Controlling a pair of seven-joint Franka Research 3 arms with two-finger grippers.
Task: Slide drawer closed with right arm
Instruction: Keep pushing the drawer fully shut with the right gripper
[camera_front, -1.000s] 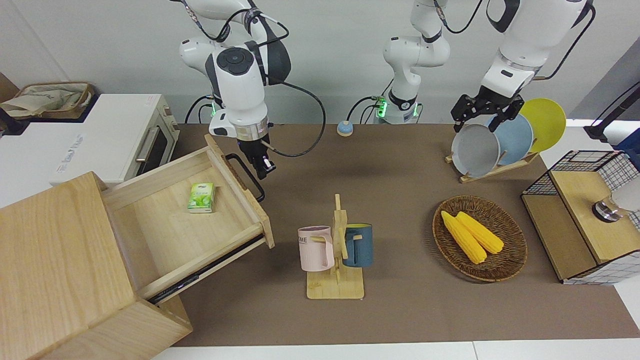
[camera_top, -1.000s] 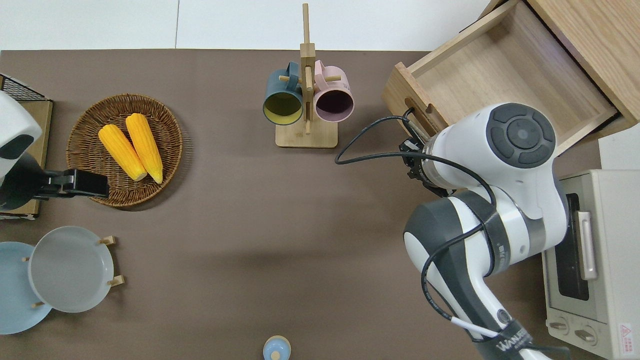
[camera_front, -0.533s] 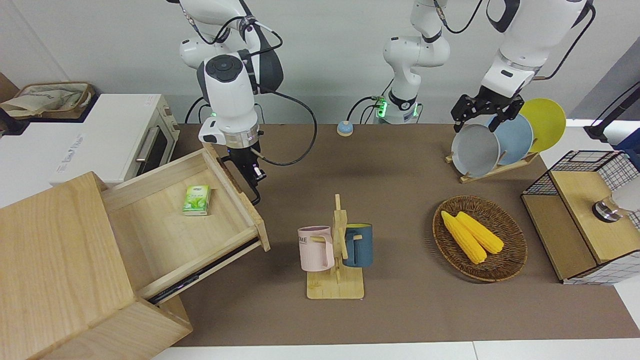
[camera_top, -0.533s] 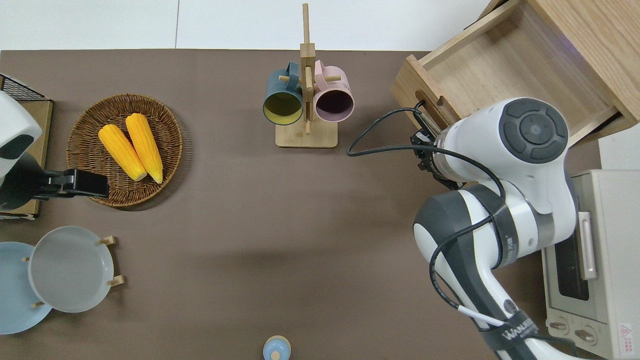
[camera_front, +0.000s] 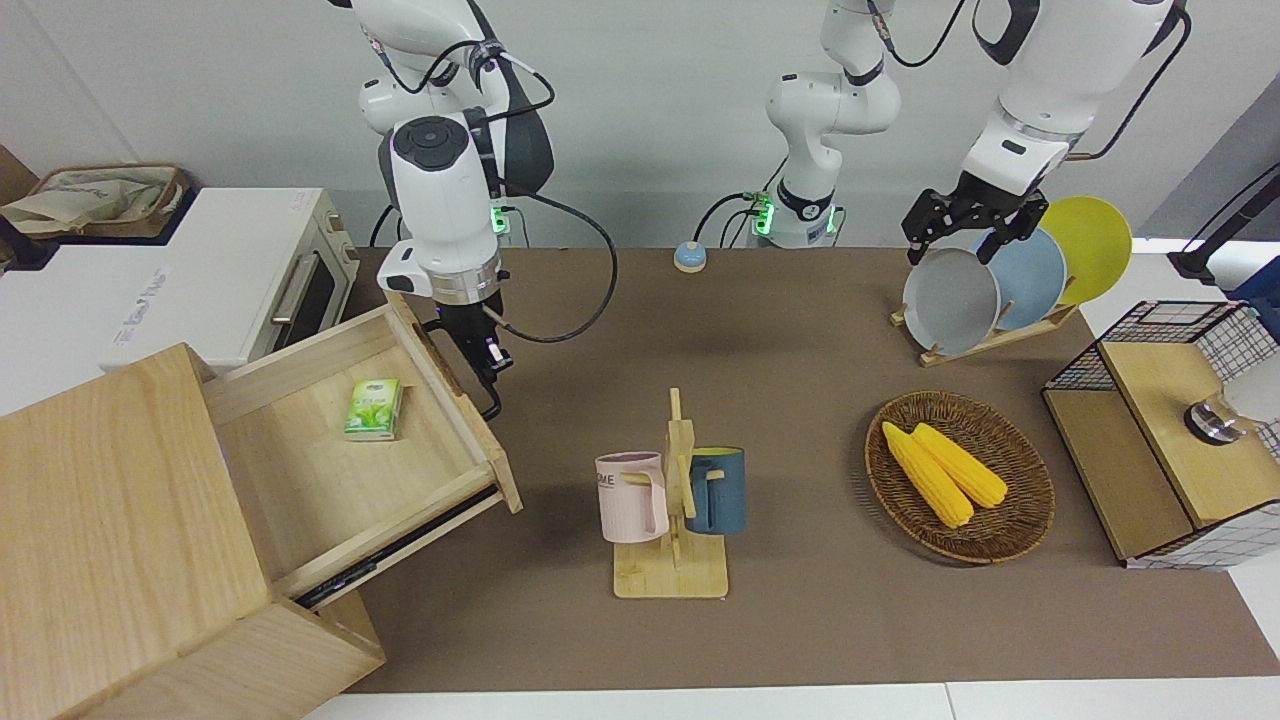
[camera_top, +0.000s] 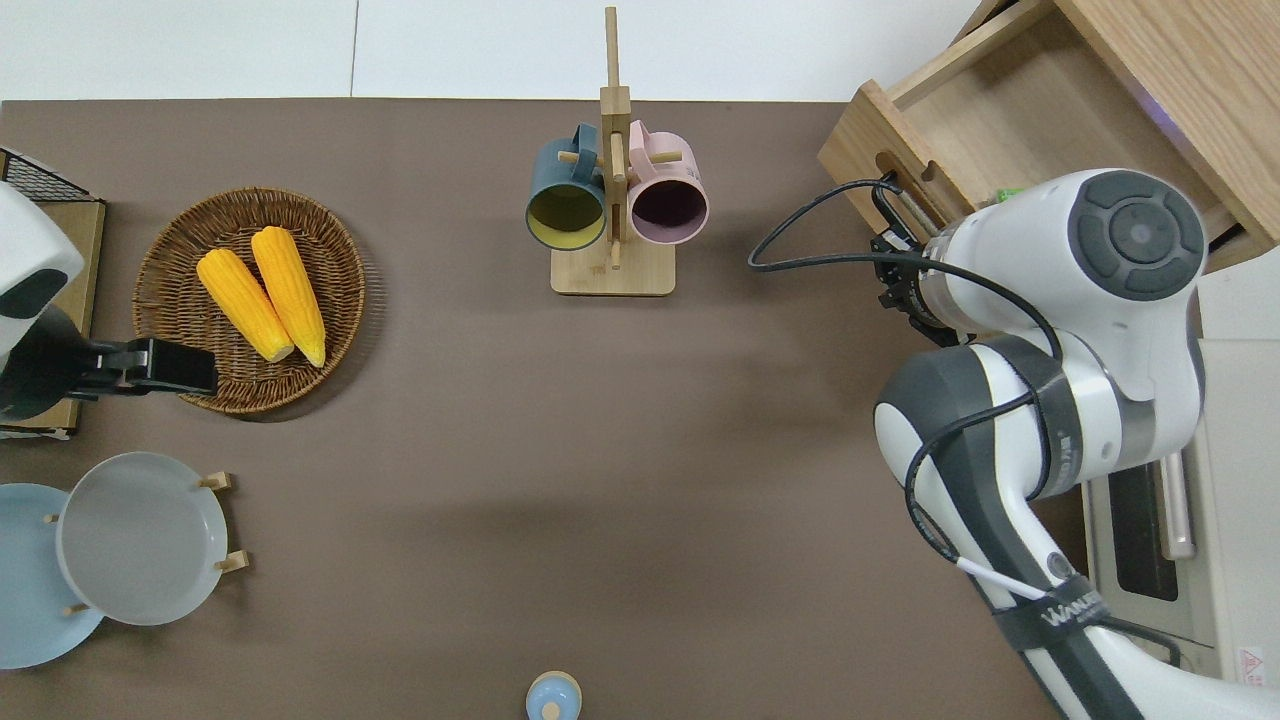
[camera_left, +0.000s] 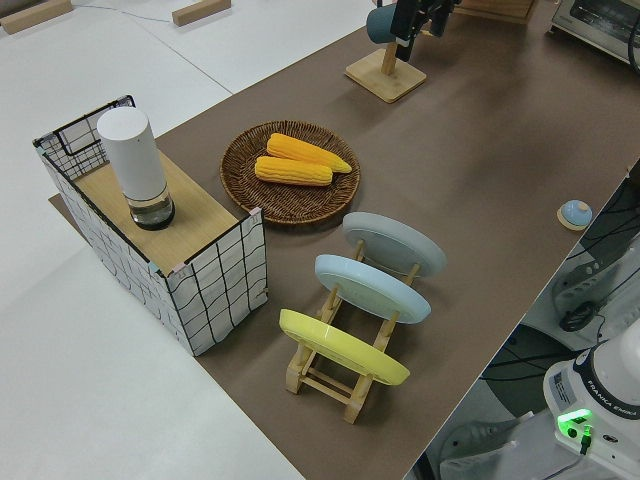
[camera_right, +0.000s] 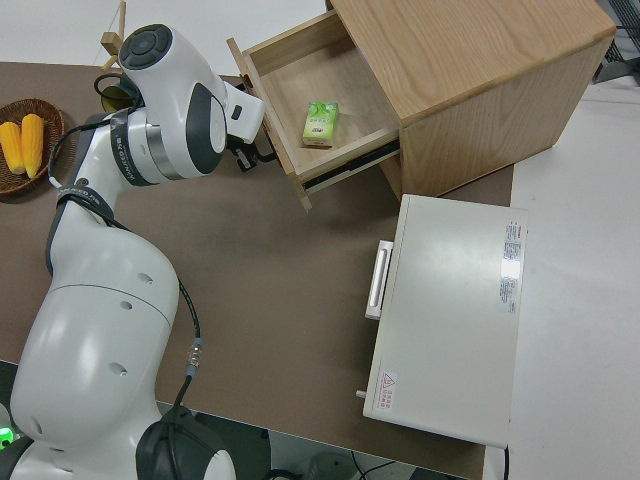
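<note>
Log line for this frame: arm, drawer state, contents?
right claw at handle | drawer part open | green packet inside | left arm parked

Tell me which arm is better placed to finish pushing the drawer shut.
The right. Its gripper is already at the drawer's black handle, and the drawer is partly open. The left arm is parked at the opposite end of the table.

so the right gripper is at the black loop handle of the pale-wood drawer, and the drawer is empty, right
Not empty: the front view shows a small green carton lying in the pale-wood drawer. The right gripper is indeed at the drawer's black loop handle.
</note>
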